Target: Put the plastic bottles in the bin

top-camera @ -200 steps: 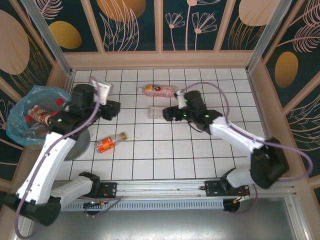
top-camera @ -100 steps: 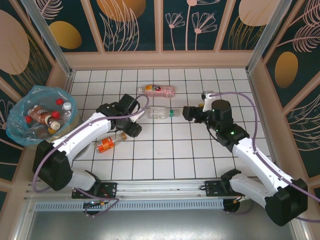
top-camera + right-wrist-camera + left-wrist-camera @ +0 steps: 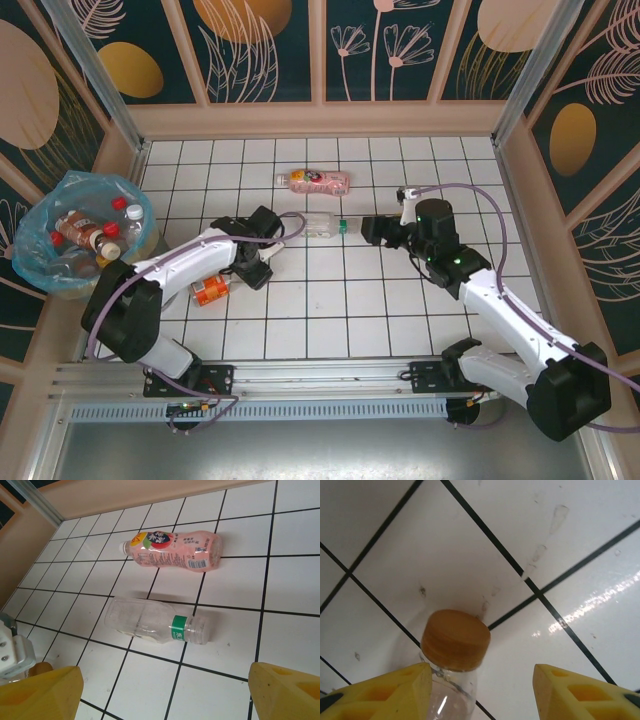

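Left tool [image 3: 480,672]: I am holding it open and low over the table [image 3: 330,310], its yellow fingers [image 3: 380,692] standing either side of the orange-capped bottle [image 3: 455,639].
Right tool [image 3: 165,675]: I am holding it wide open, gripping nothing.
Around: the clear bottle [image 3: 155,625] with a green band is lying on its side ahead of my right tool; the pink bottle [image 3: 172,550] is lying beyond it, apart.
Room: bare white tiles are stretching between my arms; the wooden wall [image 3: 320,120] is bordering the far edge.
Bottle look: clear neck, rounded orange-brown cap, orange label, lying on its side.
Bin [image 3: 40,260]: standing at the left edge, its blue bag holding several bottles [image 3: 85,232].
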You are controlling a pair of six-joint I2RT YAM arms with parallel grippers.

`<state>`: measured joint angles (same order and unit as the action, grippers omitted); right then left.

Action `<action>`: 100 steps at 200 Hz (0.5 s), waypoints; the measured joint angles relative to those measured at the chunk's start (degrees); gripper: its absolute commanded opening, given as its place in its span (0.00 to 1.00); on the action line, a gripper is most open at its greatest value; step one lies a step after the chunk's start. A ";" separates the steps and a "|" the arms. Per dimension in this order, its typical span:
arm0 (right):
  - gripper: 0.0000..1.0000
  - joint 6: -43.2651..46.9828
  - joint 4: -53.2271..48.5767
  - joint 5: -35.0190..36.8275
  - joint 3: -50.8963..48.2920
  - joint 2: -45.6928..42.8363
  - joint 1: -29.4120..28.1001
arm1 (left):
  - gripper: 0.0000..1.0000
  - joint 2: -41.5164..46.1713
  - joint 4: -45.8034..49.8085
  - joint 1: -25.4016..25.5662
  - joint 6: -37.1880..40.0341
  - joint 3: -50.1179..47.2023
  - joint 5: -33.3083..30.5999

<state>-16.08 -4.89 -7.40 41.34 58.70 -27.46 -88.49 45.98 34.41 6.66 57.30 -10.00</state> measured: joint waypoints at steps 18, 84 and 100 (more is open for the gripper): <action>0.86 -0.39 -0.02 -0.22 0.00 0.02 0.00 | 0.56 -1.44 -1.44 0.00 0.00 -0.13 -1.73; 0.87 -2.10 -0.02 -1.27 0.00 0.35 0.00 | 0.65 -6.29 -3.78 0.00 -0.02 -3.15 -6.69; 0.87 -2.32 0.00 -1.27 0.00 0.50 0.00 | 0.63 -6.29 -3.78 0.00 0.00 -3.15 -6.86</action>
<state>-18.39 -4.89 -8.67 41.34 59.20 -27.46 -94.78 42.19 34.41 6.66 54.15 -16.86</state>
